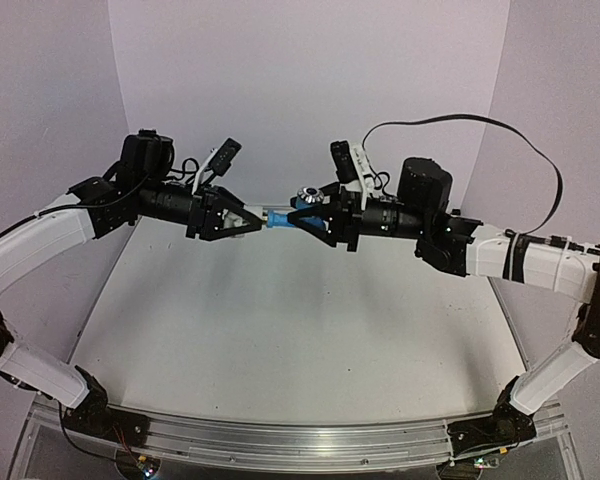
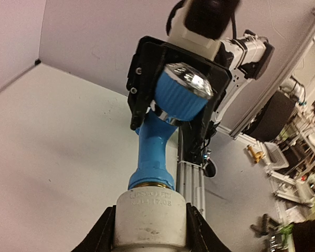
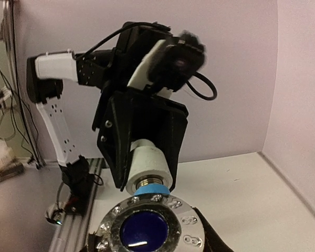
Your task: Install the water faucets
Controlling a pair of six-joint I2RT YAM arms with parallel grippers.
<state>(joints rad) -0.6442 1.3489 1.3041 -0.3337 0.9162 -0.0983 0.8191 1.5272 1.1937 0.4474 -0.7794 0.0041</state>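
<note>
Table [image 1: 280, 330] lies well below right pincer's [image 1: 302, 220] tap [image 2: 157, 142], left pincer's [image 1: 260, 221] fitting [image 2: 151, 218].

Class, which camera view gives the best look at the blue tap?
The left wrist view: it shows the blue tap nearly whole, knob to the end in the white fitting. The top external view shows it tiny; the right wrist view shows mostly its knob face.

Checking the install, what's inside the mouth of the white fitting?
The brass-coloured threaded end of the blue faucet enters the white fitting; a ring of it shows at the mouth. How deep it sits is hidden by the fitting's wall.
</note>
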